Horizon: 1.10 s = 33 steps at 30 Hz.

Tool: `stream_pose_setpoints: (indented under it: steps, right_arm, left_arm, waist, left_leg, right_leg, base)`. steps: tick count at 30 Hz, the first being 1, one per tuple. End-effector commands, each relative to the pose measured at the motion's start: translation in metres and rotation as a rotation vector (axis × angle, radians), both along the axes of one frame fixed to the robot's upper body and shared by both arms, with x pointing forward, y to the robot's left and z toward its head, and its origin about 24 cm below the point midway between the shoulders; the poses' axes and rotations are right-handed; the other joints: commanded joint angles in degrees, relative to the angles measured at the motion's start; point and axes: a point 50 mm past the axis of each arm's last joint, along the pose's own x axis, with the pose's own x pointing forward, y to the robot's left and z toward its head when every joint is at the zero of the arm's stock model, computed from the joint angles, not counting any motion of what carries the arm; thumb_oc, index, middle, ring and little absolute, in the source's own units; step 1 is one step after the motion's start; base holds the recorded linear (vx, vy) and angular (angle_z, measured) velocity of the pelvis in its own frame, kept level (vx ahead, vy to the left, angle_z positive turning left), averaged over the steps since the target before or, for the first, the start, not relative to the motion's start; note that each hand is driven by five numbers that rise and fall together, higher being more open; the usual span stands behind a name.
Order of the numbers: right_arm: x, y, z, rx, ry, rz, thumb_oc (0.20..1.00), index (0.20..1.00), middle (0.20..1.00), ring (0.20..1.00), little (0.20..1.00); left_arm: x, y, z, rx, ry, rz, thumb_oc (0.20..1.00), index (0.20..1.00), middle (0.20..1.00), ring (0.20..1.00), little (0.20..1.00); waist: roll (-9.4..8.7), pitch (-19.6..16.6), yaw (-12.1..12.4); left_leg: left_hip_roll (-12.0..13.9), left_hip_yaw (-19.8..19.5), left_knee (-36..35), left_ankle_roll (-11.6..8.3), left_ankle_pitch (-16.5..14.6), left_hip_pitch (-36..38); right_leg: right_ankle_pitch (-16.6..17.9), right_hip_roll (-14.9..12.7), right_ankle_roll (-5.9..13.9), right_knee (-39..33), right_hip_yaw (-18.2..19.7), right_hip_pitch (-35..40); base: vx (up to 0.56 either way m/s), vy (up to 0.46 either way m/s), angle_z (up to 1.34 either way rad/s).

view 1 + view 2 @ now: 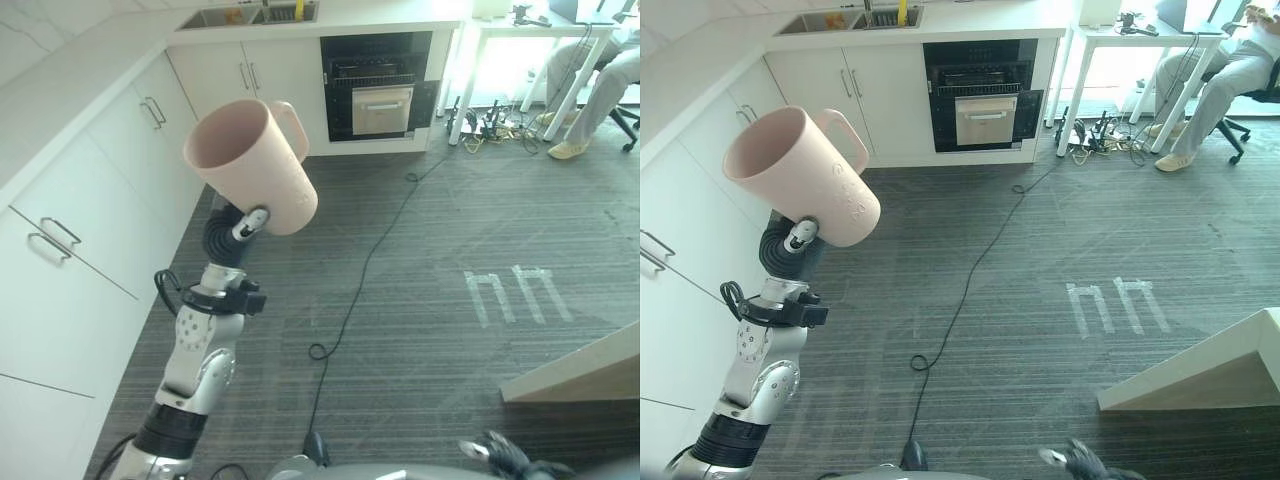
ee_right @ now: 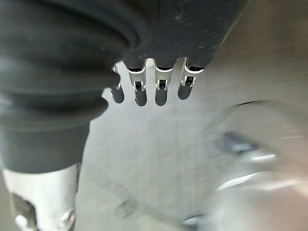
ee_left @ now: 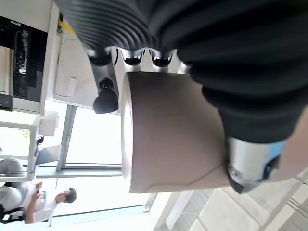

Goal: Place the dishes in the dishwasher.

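We see the left hand (image 1: 243,226) raised over the grey floor (image 1: 450,250), fingers and thumb curled round a pink mug (image 1: 252,160) that tilts with its mouth toward the white cabinets (image 1: 90,190). The right hand (image 2: 144,82) hangs low, fingers straight and holding nothing. The open dishwasher (image 1: 377,85) stands well apart from the mug, under the far counter (image 1: 380,15).

The silver-grey left arm (image 1: 200,355) has rounded jointed segments and a black collar; its left hand (image 1: 228,232) wears a dark ribbed cover, with silver, dark-tipped fingers (image 3: 107,98).
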Motion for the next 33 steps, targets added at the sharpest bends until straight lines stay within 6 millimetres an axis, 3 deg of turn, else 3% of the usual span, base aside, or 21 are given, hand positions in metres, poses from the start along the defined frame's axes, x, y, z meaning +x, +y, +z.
stream_pose_setpoints:
  steps: [1,4,5,7,12,13,15,18,21,24,25,28,29,30,31,32,33]
  right_arm:
    - [-0.013,-0.016,-0.008,-0.062,0.014,0.01,1.0,1.0,1.0,1.0,1.0]
    - [-0.012,-0.019,-0.007,-0.043,0.003,-0.009,1.0,1.0,1.0,1.0,1.0]
    - [-0.013,-0.019,-0.005,-0.019,-0.013,0.005,1.0,1.0,1.0,1.0,1.0]
    - [-0.016,-0.018,-0.006,0.009,-0.011,0.006,1.0,1.0,1.0,1.0,1.0]
    - [-0.02,-0.01,-0.009,0.051,-0.017,-0.028,1.0,1.0,1.0,1.0,1.0]
    - [-0.021,-0.007,-0.01,0.065,-0.021,-0.049,1.0,1.0,1.0,1.0,1.0]
    - [-0.022,-0.004,-0.011,0.079,-0.028,-0.063,1.0,1.0,1.0,1.0,1.0]
    - [-0.025,0.003,-0.012,0.096,-0.034,-0.068,1.0,1.0,1.0,1.0,1.0]
    - [-0.027,0.004,-0.011,0.109,-0.039,-0.064,1.0,1.0,1.0,1.0,1.0]
    - [-0.013,0.004,-0.007,0.102,-0.05,-0.017,1.0,1.0,1.0,1.0,1.0]
    - [-0.005,0.001,-0.003,0.095,-0.059,-0.004,1.0,1.0,1.0,1.0,1.0]
    - [0.003,-0.004,0.002,0.082,-0.079,0.01,1.0,1.0,1.0,1.0,1.0]
    - [0.005,-0.009,0.004,0.07,-0.088,0.016,1.0,1.0,1.0,1.0,1.0]
    - [0.006,-0.01,0.004,0.067,-0.092,0.016,1.0,1.0,1.0,1.0,1.0]
    - [0.007,-0.017,0.006,0.043,-0.109,0.003,1.0,1.0,1.0,1.0,1.0]
    - [0.008,-0.018,0.007,0.037,-0.114,0.011,1.0,1.0,1.0,1.0,1.0]
    - [0.011,-0.018,0.008,0.025,-0.116,0.041,1.0,1.0,1.0,1.0,1.0]
  left_arm:
    - [-0.004,0.01,0.024,0.015,-0.138,0.011,0.2,0.2,0.2,0.2,0.2]
    - [-0.004,0.009,0.021,0.046,-0.121,-0.009,0.2,0.2,0.2,0.2,0.2]
    - [-0.004,0.009,0.019,0.074,-0.117,-0.003,0.2,0.2,0.2,0.2,0.2]
    - [-0.004,0.011,0.019,0.083,-0.118,-0.005,0.2,0.2,0.2,0.2,0.2]
    - [-0.002,0.009,0.02,0.084,-0.114,-0.04,0.2,0.2,0.2,0.2,0.2]
    - [-0.002,0.004,0.021,0.093,-0.116,-0.05,0.2,0.2,0.2,0.2,0.2]
    - [-0.002,0.002,0.022,0.109,-0.127,-0.045,0.2,0.2,0.2,0.2,0.2]
    - [-0.004,0.007,0.022,0.123,-0.138,-0.041,0.2,0.2,0.2,0.2,0.2]
    - [-0.006,0.011,0.02,0.125,-0.142,-0.025,0.2,0.2,0.2,0.2,0.2]
    - [-0.011,0.015,0.022,0.108,-0.132,0.011,0.2,0.2,0.2,0.2,0.2]
    - [-0.013,0.017,0.021,0.09,-0.118,0.024,0.2,0.2,0.2,0.2,0.2]
    - [-0.015,0.021,0.018,0.064,-0.099,0.04,0.2,0.2,0.2,0.2,0.2]
    - [-0.016,0.022,0.016,0.054,-0.092,0.048,0.2,0.2,0.2,0.2,0.2]
    - [-0.016,0.022,0.015,0.052,-0.09,0.048,0.2,0.2,0.2,0.2,0.2]
    - [-0.012,0.019,0.013,0.035,-0.076,0.035,0.2,0.2,0.2,0.2,0.2]
    - [-0.011,0.019,0.012,0.031,-0.072,0.039,0.2,0.2,0.2,0.2,0.2]
    - [-0.011,0.021,0.011,0.025,-0.064,0.053,0.2,0.2,0.2,0.2,0.2]
  waist:
    - [1.66,-1.21,1.62]
    - [2.0,-0.86,1.49]
    - [2.83,0.38,0.04]
    - [2.8,0.82,-0.41]
    - [1.17,1.25,-0.67]
    - [-0.12,1.41,-1.04]
    - [-0.83,1.79,-1.59]
    - [-1.01,2.32,-1.5]
    - [-1.29,2.16,-0.93]
    - [-2.1,1.16,-0.95]
    - [-1.85,0.88,-0.8]
    - [-1.48,0.35,-0.71]
    - [-1.29,0.32,-0.51]
    - [-1.25,0.27,-0.46]
    - [-0.98,0.84,0.73]
    - [-0.77,1.01,1.03]
    - [-0.03,1.3,1.59]
  left_leg:
    - [5.36,-3.13,-0.16,-5.97,-1.6,2.42]
    - [4.36,-4.89,-0.16,-4.58,-2.33,3.52]
    - [4.3,-6.59,-0.16,-3.73,-3.32,4.5]
    - [4.16,-7.56,-0.16,-3.61,-4.07,4.79]
    - [5.29,-7.21,-0.16,-4.36,-5.91,6.32]
    - [5.51,-6.51,-0.16,-4.76,-7.31,7.14]
    - [6.1,-5.94,-0.16,-4.97,-8.8,7.87]
    - [7.65,-4.94,-0.16,-5.19,-9.69,8.59]
    - [10.6,-2.29,4.01,-6.54,-9.7,7.73]
    - [13.59,0.18,9.2,-8.78,-9.7,7.97]
    - [15.53,-0.19,13.93,-10.27,-7.47,7.99]
    - [17.54,-1.91,21.6,-12.04,-2.44,5.71]
    - [17.34,-2.85,25.23,-12.51,-1.01,4.0]
    - [17.18,-3.11,25.7,-12.55,-0.72,3.48]
    - [10.93,-7.54,25.87,-11.63,-1.72,-2.02]
    - [9.31,-7.93,23.58,-11.36,-2.02,-3.13]
    - [8.07,-7.72,14.72,-10.9,-1.26,-4.21]
  right_leg:
    - [2.69,2.59,1.99,-1.14,4.5,-4.73]
    - [2.1,1.63,3.74,10.53,5.38,-8.64]
    - [5.16,-0.71,5.2,25.16,7.72,-17.98]
    - [5.76,-1.52,5.07,26.05,8.51,-20.59]
    - [6.72,-3.18,3.66,10.15,6.08,-18.08]
    - [11.68,-4.81,4.94,0.86,6.57,-17.19]
    - [16.87,-7.24,6.57,-5.11,8.6,-17.85]
    - [18.17,-9.5,7.06,-5.55,9.25,-19.83]
    - [16.87,-8.7,7.06,-6.16,6.08,-17.22]
    - [16.28,-6.19,7.01,-5.96,4.63,-15.58]
    - [15.76,-4.45,5.67,-5.97,4.65,-14.66]
    - [14.19,-1.56,2.61,-6.07,5.71,-13.64]
    - [12.96,-0.05,0.93,-6.3,6.0,-12.55]
    - [12.65,0.21,0.61,-6.34,5.99,-12.32]
    - [10.63,1.24,-0.01,-6.34,6.87,-10.11]
    - [9.99,1.71,0.13,-6.34,7.46,-9.62]
    - [8.62,2.66,0.78,-6.34,8.5,-8.25]
  base:
    - [0.22,0.302,0.63]
    - [0.15,0.178,0.59]
    - [0.16,0.183,0.29]
    - [0.13,0.03,0.24]
    - [0.2,-0.215,0.18]
    - [0.29,-0.384,0.09]
    - [0.29,-0.403,0.02]
    - [0.27,-0.444,-0.03]
    - [0.3,-0.479,-0.03]
    - [0.44,-0.486,-0.51]
    - [0.33,-0.27,-0.52]
    - [0.33,-0.24,-0.55]
    - [0.29,-0.161,-0.61]
    - [0.4,-0.129,-0.47]
    - [0.32,-0.044,-0.37]
    - [0.48,0.038,-0.23]
    - [0.37,0.129,-0.22]
